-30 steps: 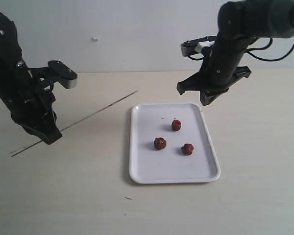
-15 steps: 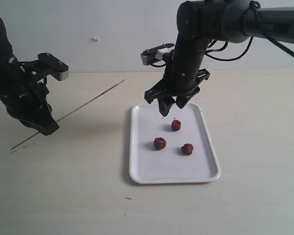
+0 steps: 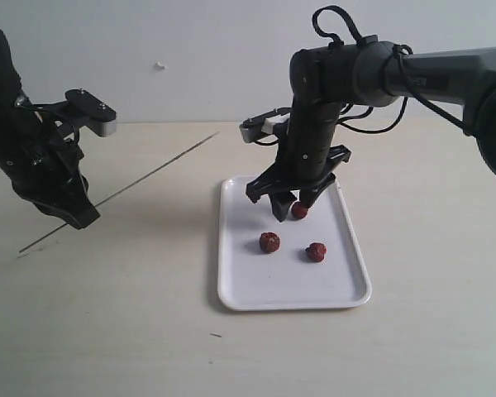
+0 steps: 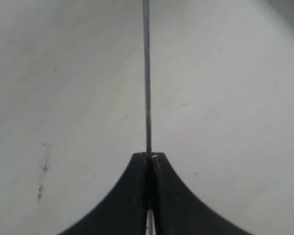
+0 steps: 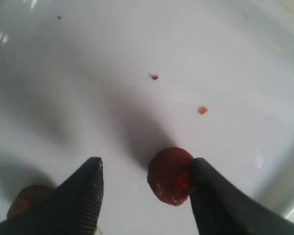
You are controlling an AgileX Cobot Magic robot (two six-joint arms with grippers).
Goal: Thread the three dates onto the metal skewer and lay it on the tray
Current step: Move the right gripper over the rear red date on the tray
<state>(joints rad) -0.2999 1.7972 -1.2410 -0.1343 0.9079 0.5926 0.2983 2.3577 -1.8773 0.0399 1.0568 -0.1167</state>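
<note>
The pale table (image 3: 107, 331) carries everything. The right arm (image 3: 331, 91) reaches in from the right, bends at the elbow and drops steeply to the back of the tray (image 3: 231, 281), a cable looping over its top. The left arm (image 3: 25, 157) stands at the left edge, tilted down toward the table, well apart from the tray.

The white tray lies in the middle of the table, long side running away from the camera. The skewer (image 3: 149, 178) slants across the table's left half and its far tip stops short of the tray's back left corner.

The right gripper (image 3: 288, 208) hangs low over the tray, fingers spread wide and grasping nothing. The wrist view shows the right gripper (image 5: 147, 169) straddling one date (image 5: 170, 175), which sits close against one finger. Whether they touch I cannot tell.

The left gripper (image 3: 81, 217) is clenched on the skewer near its lower end. In the wrist view the left gripper (image 4: 148, 156) has its fingers pressed together, and the skewer (image 4: 146, 73) runs straight out from between them.

All three dates lie loose on the tray. One (image 3: 298, 210) lies at the back between the right fingers, and two (image 3: 269, 242) (image 3: 316, 251) are nearer the middle, apart from each other. Nothing blocks them. A few crumbs (image 5: 202, 110) dot the tray near the straddled date.
</note>
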